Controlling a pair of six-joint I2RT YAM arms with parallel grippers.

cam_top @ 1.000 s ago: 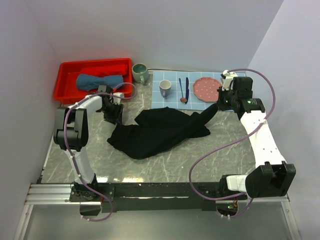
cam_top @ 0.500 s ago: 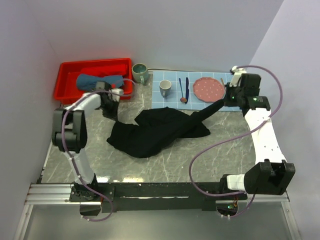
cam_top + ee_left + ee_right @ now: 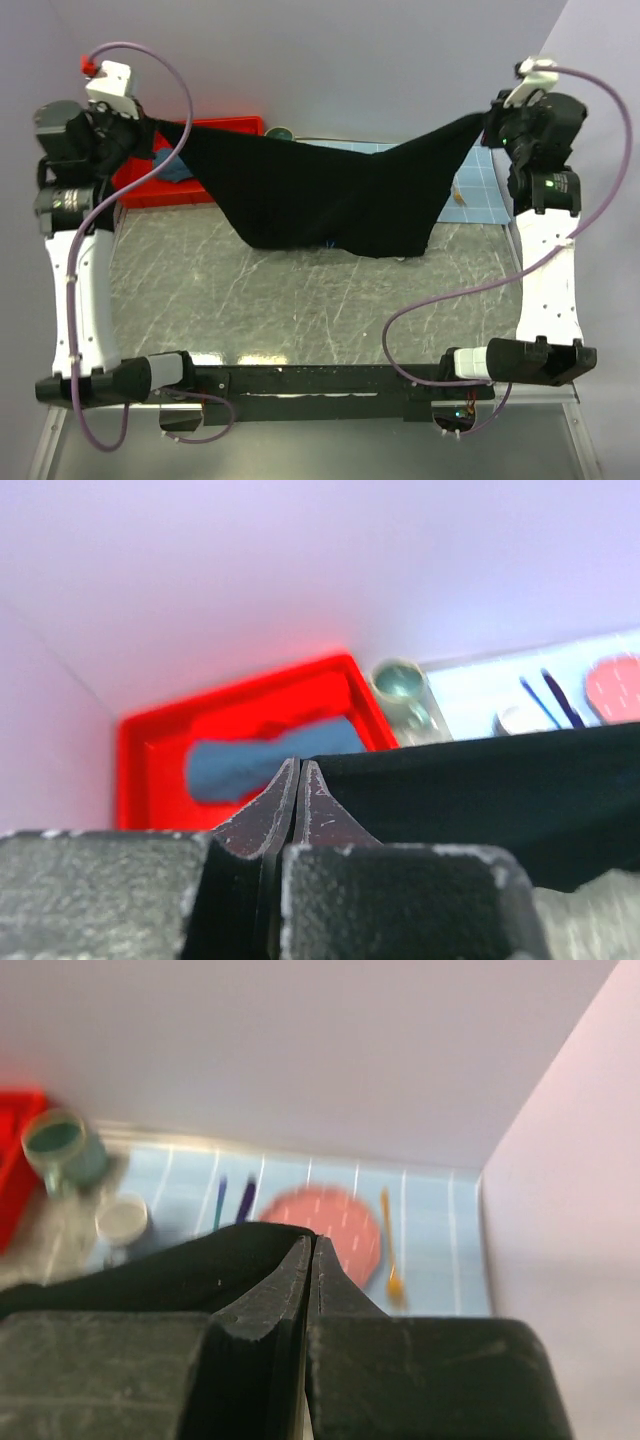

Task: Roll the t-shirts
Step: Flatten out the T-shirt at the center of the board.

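Observation:
The black t-shirt (image 3: pixel 330 190) hangs stretched in the air between my two grippers, its lower edge just above the marble table. My left gripper (image 3: pixel 150 128) is raised high at the far left and is shut on one end of the shirt; the cloth runs right from the gripper (image 3: pixel 298 765) in the left wrist view (image 3: pixel 480 790). My right gripper (image 3: pixel 487 118) is raised at the far right and is shut on the other end (image 3: pixel 200 1260), the gripper (image 3: pixel 310 1242) closed tight. The teal-blue t-shirt (image 3: pixel 260 760) lies in the red bin (image 3: pixel 150 760).
The red bin (image 3: pixel 135 185) stands at the back left, mostly hidden by shirt and arm. A green mug (image 3: pixel 400 685) stands between the bin and the light-blue placemat; a grey cup (image 3: pixel 122 1218), dark cutlery, a pink plate (image 3: pixel 330 1225) and an orange spoon (image 3: pixel 392 1250) lie on the placemat (image 3: pixel 430 1220) at the back.
Both arms have risen high and spread apart. The black shirt, lying crumpled on the table before, now hangs taut between them. The left gripper has taken hold of its left end.

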